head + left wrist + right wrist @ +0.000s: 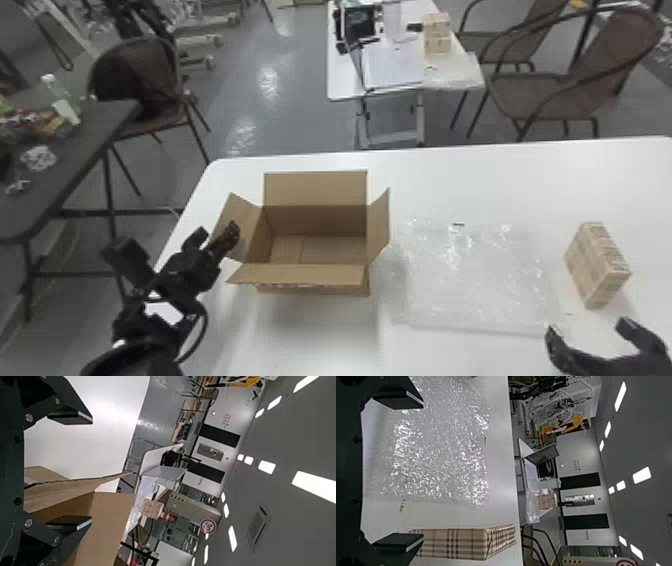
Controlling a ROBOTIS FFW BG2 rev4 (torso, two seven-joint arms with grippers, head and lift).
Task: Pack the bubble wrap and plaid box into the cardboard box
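Note:
My left gripper [220, 240] is beside the left flap of the cardboard box [316, 276], which stands with its flaps spread and nothing inside. In the left wrist view the left gripper [81, 471] is open with empty fingers, and part of the cardboard box [107, 522] shows beyond them. My right gripper [590, 332] is near the table's front right, open and holding nothing. Bubble wrap [475, 275] lies flat right of the box; the plaid box [595, 265] stands right of it. In the right wrist view the right gripper [411, 475] faces the bubble wrap [443, 447] and plaid box [455, 544].
The white table [310, 330] carries all these things. Behind it stands a smaller white table [342, 85] with a laptop and another plaid box [437, 35]. A dark table [75, 165] with clutter is at the left, and brown chairs [555, 95] stand behind at the right.

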